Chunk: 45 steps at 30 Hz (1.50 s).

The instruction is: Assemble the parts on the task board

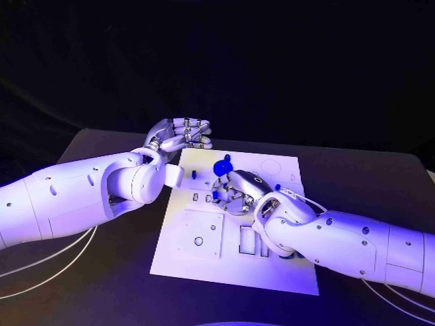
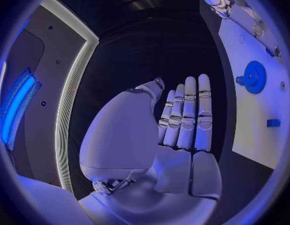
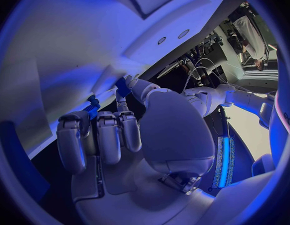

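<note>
The white task board (image 1: 276, 265) lies in the middle of the black table. A blue gear (image 1: 222, 166) stands on its far part and also shows as the gear (image 2: 252, 77), with a small blue part (image 2: 273, 122) on the board near it. My right hand (image 1: 239, 192) rests over the board just short of the gear, fingers (image 3: 107, 135) curled in. A small blue block (image 3: 123, 87) shows right at its fingertips; I cannot tell whether they touch. My left hand (image 1: 183, 134) hovers at the board's far left corner, fingers (image 2: 185, 115) straight and together, holding nothing.
The board's near half carries a square plate (image 1: 200, 233) and rectangular slots (image 1: 247, 239). A circle outline (image 1: 272, 167) marks its far right. White cables (image 1: 41, 268) lie on the table at the near left. Bare black table (image 1: 374, 176) surrounds the board.
</note>
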Each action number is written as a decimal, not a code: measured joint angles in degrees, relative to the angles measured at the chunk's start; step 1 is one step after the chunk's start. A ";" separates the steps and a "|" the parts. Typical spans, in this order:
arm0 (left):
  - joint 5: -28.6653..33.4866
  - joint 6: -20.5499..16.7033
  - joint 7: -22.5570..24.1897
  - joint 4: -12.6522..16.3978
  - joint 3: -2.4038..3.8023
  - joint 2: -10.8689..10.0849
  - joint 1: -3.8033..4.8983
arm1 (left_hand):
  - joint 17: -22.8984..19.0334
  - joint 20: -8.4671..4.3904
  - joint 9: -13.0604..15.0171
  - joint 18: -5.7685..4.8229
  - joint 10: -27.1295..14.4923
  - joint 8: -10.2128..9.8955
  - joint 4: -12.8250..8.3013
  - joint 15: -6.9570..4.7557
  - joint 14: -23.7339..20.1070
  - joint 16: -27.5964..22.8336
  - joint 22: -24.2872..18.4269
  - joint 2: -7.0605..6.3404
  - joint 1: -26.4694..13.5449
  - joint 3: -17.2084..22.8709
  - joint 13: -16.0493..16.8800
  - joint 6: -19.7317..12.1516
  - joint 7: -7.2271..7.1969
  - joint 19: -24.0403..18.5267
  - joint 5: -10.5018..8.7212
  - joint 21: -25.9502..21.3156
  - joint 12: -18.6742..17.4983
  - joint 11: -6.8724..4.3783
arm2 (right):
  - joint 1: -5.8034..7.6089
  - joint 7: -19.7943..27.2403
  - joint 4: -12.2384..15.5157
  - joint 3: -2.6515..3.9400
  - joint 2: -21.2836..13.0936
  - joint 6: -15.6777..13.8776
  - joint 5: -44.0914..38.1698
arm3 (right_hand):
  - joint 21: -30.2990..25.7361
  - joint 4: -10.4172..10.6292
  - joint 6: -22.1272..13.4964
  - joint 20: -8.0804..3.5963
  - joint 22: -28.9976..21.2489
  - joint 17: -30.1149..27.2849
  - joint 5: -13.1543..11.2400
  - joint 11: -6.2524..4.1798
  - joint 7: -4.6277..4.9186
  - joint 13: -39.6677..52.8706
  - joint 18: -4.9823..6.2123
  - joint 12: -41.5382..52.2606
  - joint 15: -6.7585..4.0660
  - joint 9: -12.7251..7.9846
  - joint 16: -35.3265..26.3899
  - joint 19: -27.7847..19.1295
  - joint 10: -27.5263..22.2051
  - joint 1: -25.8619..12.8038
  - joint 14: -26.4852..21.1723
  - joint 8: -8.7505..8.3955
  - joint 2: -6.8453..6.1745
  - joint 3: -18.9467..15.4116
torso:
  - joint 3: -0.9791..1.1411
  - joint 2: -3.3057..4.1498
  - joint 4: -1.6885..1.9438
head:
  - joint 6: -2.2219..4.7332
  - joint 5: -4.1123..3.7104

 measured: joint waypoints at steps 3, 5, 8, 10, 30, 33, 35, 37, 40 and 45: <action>0.00 0.00 0.00 0.00 0.00 -0.02 0.00 | 0.00 0.00 0.00 0.00 0.00 0.00 0.00 0.00 0.00 0.00 0.00 0.00 0.00 0.00 0.00 0.00 0.00 0.00 0.00 0.00 0.00 0.00 | 0.03 -0.06 0.01 0.03 -0.08 0.25 -0.04 | 0.00 -0.15 -0.09 0.00 0.00 0.00 0.00 0.00 -0.09 0.00 0.00 0.00 0.00 0.49 0.00 0.00 0.00 0.00 0.00 0.15 0.00 -0.15 | -0.02 0.00 0.02 | -0.01 -0.03; 0.00 0.00 -0.01 0.01 0.00 -0.04 0.00 | 0.00 0.00 0.00 -0.01 0.00 0.00 0.00 0.00 0.00 0.00 0.00 0.00 0.00 0.00 0.00 0.00 0.00 0.00 0.00 0.00 0.00 0.00 | 0.06 -0.15 0.04 0.06 -0.14 0.44 -0.10 | 0.00 -0.15 -0.09 0.00 0.00 0.00 0.00 0.00 -0.10 0.00 0.00 0.00 0.00 0.82 0.00 0.00 0.00 0.00 0.00 0.27 -0.01 -0.16 | -0.03 0.00 0.03 | -0.01 -0.04; 0.00 0.00 -0.01 0.02 0.00 -0.07 0.00 | 0.00 0.00 0.00 -0.01 0.00 0.00 0.00 0.00 0.00 0.00 0.00 0.00 0.00 0.00 0.00 0.00 0.00 0.00 0.00 0.00 0.00 0.00 | 0.09 -0.25 0.08 0.08 -0.24 0.76 -0.20 | 0.00 -0.15 -0.05 0.00 0.00 -0.01 -0.01 0.00 -0.14 -0.01 0.00 -0.31 0.00 1.19 0.00 0.00 0.00 -0.22 0.00 0.29 -0.23 -0.16 | -0.03 0.00 0.04 | -0.01 -0.07; 0.00 -0.01 -0.01 0.03 0.00 -0.10 0.00 | -0.01 0.00 0.00 0.00 0.00 0.00 0.00 0.00 0.00 0.00 0.00 0.00 0.00 0.00 0.00 0.00 0.00 0.00 0.00 0.00 0.00 0.00 | 0.10 -0.31 0.11 0.10 -0.26 0.90 -0.25 | 0.00 -0.15 0.05 0.00 -0.01 -0.01 -0.01 0.00 -0.15 -0.01 0.00 -0.36 0.00 1.19 0.00 0.00 0.00 -0.22 0.00 0.29 -0.23 -0.16 | -0.03 0.00 0.05 | 0.01 -0.10; 0.00 -0.01 -0.02 0.00 -0.01 -0.09 0.00 | 0.01 0.00 0.00 0.00 0.00 0.00 0.00 0.00 0.00 0.00 0.00 0.00 0.00 0.00 0.00 0.00 0.00 0.00 0.00 0.00 0.00 0.00 | 0.09 -0.85 0.42 0.07 -0.35 1.08 -1.52 | 0.00 -0.16 0.53 0.00 -0.01 -0.02 -0.02 0.00 -0.42 -0.02 0.00 -0.91 0.00 0.84 0.00 0.00 0.00 -0.37 0.00 0.24 -0.39 -0.81 | -0.03 0.02 0.07 | 0.04 -0.07; 0.00 -0.01 -0.03 0.00 -0.01 -0.09 0.00 | 0.04 0.00 0.00 0.00 0.01 0.00 0.00 0.00 0.00 0.00 0.00 0.00 0.00 0.00 0.00 0.00 0.00 0.00 0.00 0.00 0.00 0.01 | 0.09 -0.93 0.41 0.06 -0.35 1.08 -1.65 | 0.00 0.08 0.55 0.00 -0.01 -0.02 -0.02 0.00 -0.44 -0.02 0.00 -1.47 0.00 0.83 0.00 0.00 0.00 -0.67 0.00 -0.03 -0.70 -1.05 | -0.02 0.02 0.05 | 0.01 -0.07; 0.00 -0.01 -0.03 0.00 -0.01 -0.10 0.00 | 0.22 0.00 -0.06 0.00 0.21 0.00 -0.17 0.00 0.00 0.00 0.00 0.00 0.00 0.17 0.00 0.00 0.00 0.00 0.00 0.00 -0.28 0.21 | 0.08 -0.97 0.41 0.06 -0.34 1.09 -1.72 | 0.00 0.02 0.29 0.00 -0.02 -0.02 -0.02 0.00 -0.19 -0.02 0.00 -1.48 0.00 0.75 0.00 0.00 0.00 -0.68 0.00 -0.14 -0.70 -1.29 | -0.02 0.02 0.03 | 0.00 -0.07; 0.00 -0.01 -0.04 0.00 -0.01 -0.10 0.00 | 0.22 0.00 -0.07 -0.01 0.21 0.00 -0.17 0.00 0.00 0.00 0.00 0.00 0.00 0.17 0.00 0.00 0.00 0.00 0.00 0.00 -0.34 0.21 | 0.06 -1.04 0.41 0.03 -0.33 1.13 -1.77 | 0.00 0.16 -0.12 0.00 0.01 -0.02 -0.01 0.17 0.14 -0.02 0.00 -1.77 0.00 0.66 0.00 0.00 0.17 -1.00 0.00 -0.46 -1.02 -1.43 | -0.02 0.02 0.03 | -0.01 -0.10; 0.00 -0.02 -0.05 0.00 -0.01 -0.10 0.00 | 0.21 0.00 -0.07 0.00 0.21 0.00 -0.17 0.00 0.00 0.00 0.00 0.00 0.00 0.16 0.00 0.00 0.00 0.00 0.00 0.00 -0.34 0.21 | 0.02 -1.17 0.37 -0.01 -0.31 1.24 -1.82 | 0.00 0.16 -0.56 0.00 0.03 -0.03 0.00 0.17 0.19 -0.02 0.00 -2.04 0.00 0.41 0.00 0.00 0.16 -1.03 0.00 -0.62 -1.05 -1.43 | -0.02 0.02 0.03 | -0.01 -0.12; 0.00 -0.02 -0.05 -0.01 -0.01 -0.11 0.00 | 0.21 0.00 -0.07 0.00 0.21 0.00 -0.17 0.00 0.00 0.00 0.00 0.00 0.00 0.16 0.00 0.00 0.00 0.00 0.00 0.00 -0.34 0.21 | -0.01 -1.35 0.34 -0.04 -0.28 1.39 -1.89 | 0.00 0.16 -1.39 0.00 0.03 -0.03 0.01 0.58 0.60 -0.02 0.00 -2.40 0.00 0.13 0.00 0.00 0.15 -1.40 0.00 -1.29 -1.42 -1.74 | -0.02 0.02 0.03 | -0.01 -0.13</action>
